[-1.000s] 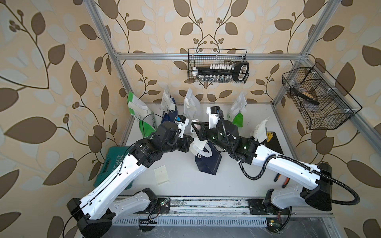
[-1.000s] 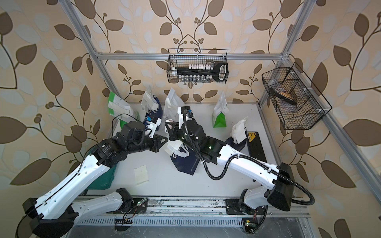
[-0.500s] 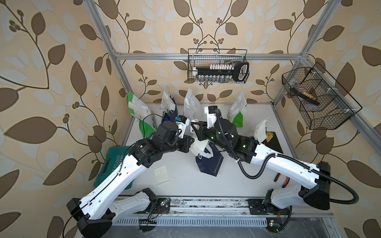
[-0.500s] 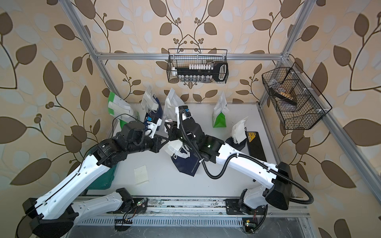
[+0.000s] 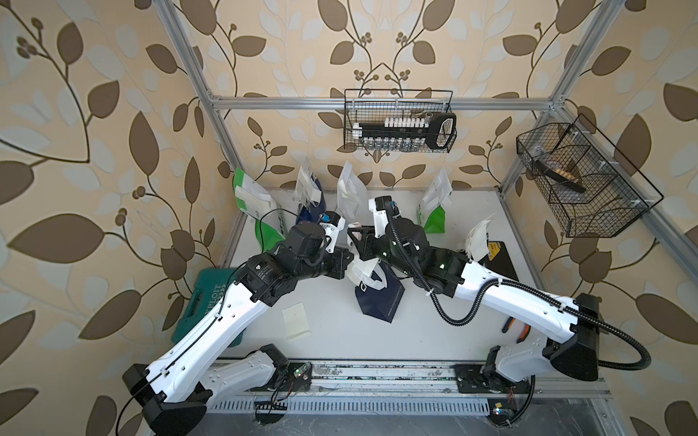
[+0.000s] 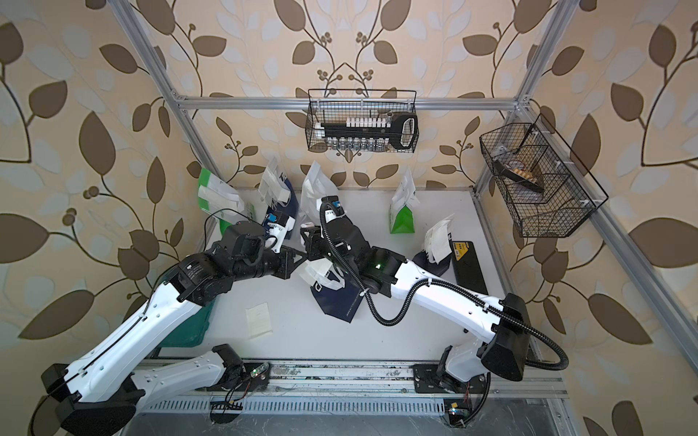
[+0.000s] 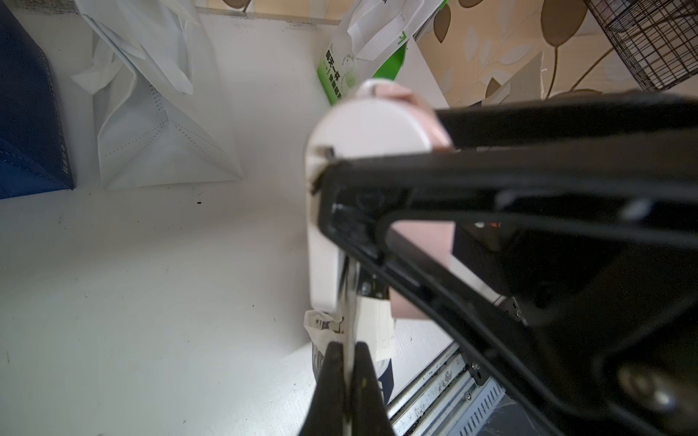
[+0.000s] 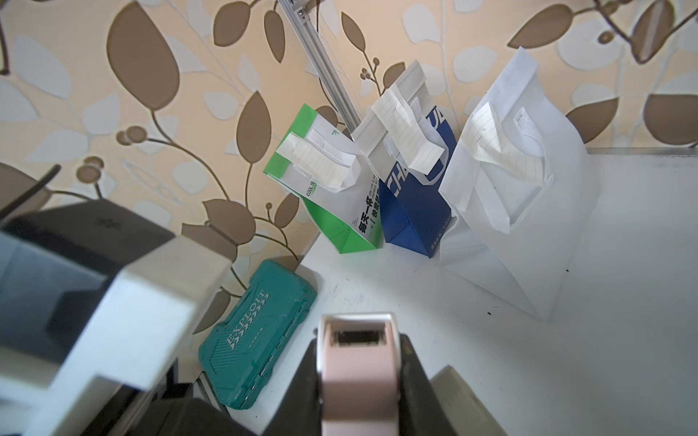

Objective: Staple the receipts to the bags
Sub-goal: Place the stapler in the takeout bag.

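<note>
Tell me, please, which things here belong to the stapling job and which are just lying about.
Job: navy bag, standing bags, loose receipt, stapler, left gripper, right gripper.
Lying about: teal case, wire baskets, black box, orange-handled tool.

Navy bag centre, tilted, handles toward far-left; loose receipt flat, near-left of it; other bags standing far and right, receipts on them.

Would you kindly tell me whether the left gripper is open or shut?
Shut: the left gripper has its fingertips pinched on a thin pale strip, with no gap showing.
</note>
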Robot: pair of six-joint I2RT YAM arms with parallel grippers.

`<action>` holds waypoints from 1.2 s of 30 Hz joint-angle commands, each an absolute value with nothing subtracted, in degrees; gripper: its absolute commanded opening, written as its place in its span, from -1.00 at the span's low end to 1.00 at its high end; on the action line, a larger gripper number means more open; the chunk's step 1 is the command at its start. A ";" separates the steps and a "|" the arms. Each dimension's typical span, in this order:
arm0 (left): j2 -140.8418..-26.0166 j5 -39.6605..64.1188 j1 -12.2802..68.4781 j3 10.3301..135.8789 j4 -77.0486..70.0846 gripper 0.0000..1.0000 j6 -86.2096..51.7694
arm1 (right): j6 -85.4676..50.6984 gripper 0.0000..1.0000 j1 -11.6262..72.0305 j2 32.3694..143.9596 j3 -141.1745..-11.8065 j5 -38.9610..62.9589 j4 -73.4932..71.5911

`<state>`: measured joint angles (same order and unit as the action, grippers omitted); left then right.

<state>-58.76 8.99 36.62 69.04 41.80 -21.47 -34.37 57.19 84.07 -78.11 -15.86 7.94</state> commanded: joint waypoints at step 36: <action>-53.92 17.15 35.51 71.10 40.07 -1.00 8.88 | -16.96 0.46 62.53 60.55 -66.30 -13.92 15.87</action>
